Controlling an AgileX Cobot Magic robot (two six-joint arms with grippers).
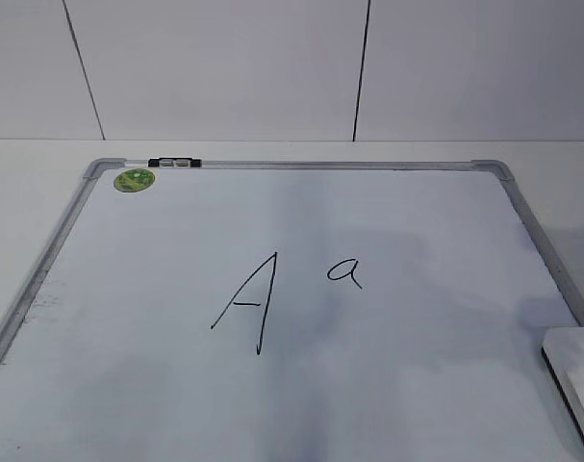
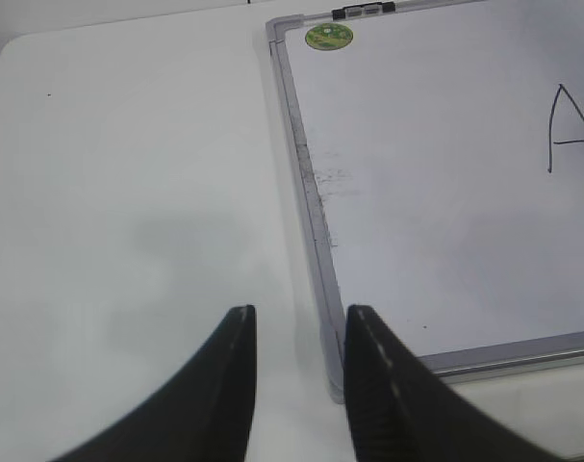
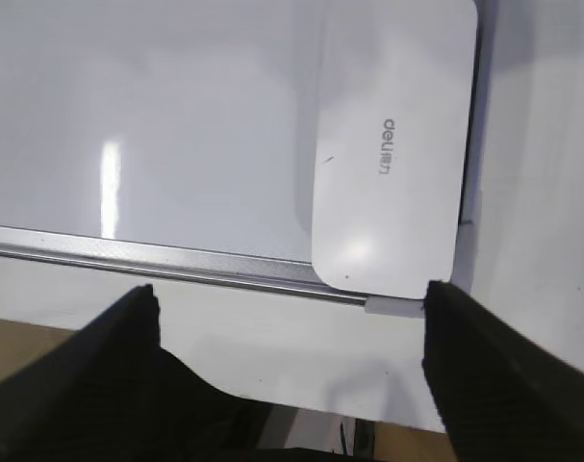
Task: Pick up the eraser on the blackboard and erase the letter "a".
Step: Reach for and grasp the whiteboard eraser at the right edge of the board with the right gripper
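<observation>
The blackboard is a white board in a grey frame, lying flat on the table. A large capital "A" and a small letter "a" are written on it in black. The eraser, white with a black underside, lies at the board's near right corner; in the right wrist view it shows grey lettering. My right gripper is open and empty, just short of the eraser's near end. My left gripper is open and empty over the table by the board's near left corner. No gripper shows in the exterior view.
A round green sticker and a small black-and-clear clip sit at the board's far left corner. A white wall stands behind the table. The table's front edge shows below my right gripper.
</observation>
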